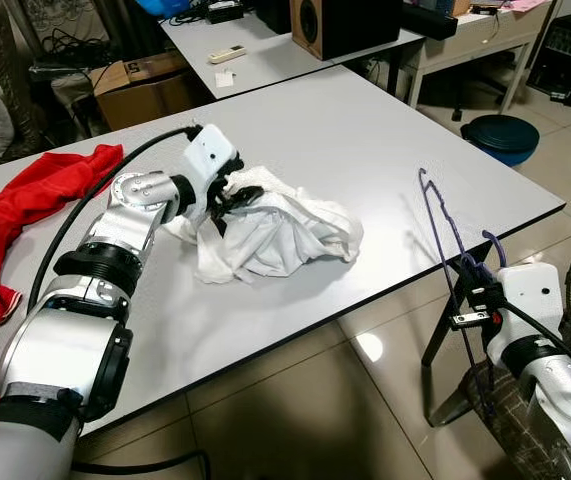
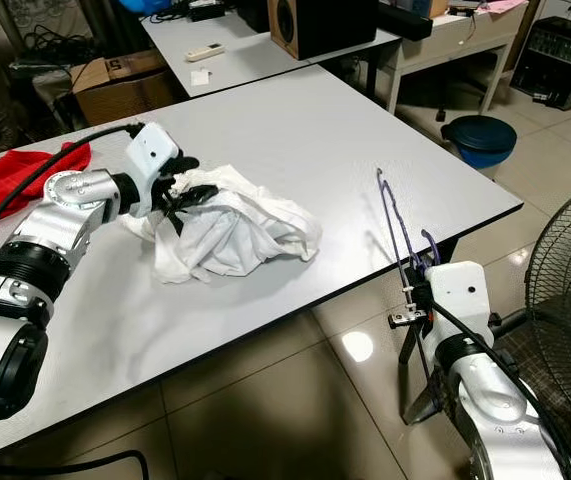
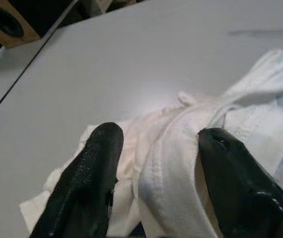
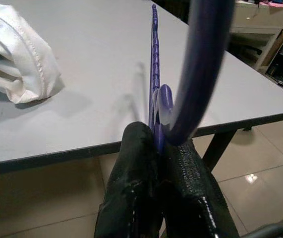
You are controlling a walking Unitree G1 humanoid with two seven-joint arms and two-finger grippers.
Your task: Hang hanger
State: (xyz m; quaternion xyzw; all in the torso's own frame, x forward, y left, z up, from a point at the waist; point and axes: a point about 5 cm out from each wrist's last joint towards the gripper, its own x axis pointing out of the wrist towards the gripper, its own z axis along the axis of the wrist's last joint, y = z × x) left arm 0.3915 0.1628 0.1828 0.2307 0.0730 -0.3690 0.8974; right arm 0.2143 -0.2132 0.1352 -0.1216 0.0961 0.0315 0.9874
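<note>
Two claws are at work over our smooth, pale grey table (image 1: 365, 140). Our left claw (image 3: 156, 168) is spread, its glossy black fingers (image 3: 89, 183) straddling a thick stitched hem of the white garment (image 1: 275, 235), a soft crumpled cotton heap lying just ahead of that claw on the table top. Whether the fingers actually press the cloth we cannot quite tell. Our right claw (image 4: 156, 148) is pressed together on the purple hanger (image 1: 443, 215), a thin wire shape with a ribbed coating and a curved hook; it stands upright from the claw at the table's near edge, well apart from the white garment. Behind our left arm a red cloth (image 1: 25, 205) lies rumpled, draping over the table's edge. Beyond the right claw, on the tiled floor, sits a round dark blue basin (image 1: 502, 135); we cannot see into it. Beside our right arm stands a wire-grilled fan (image 2: 565, 290).
</note>
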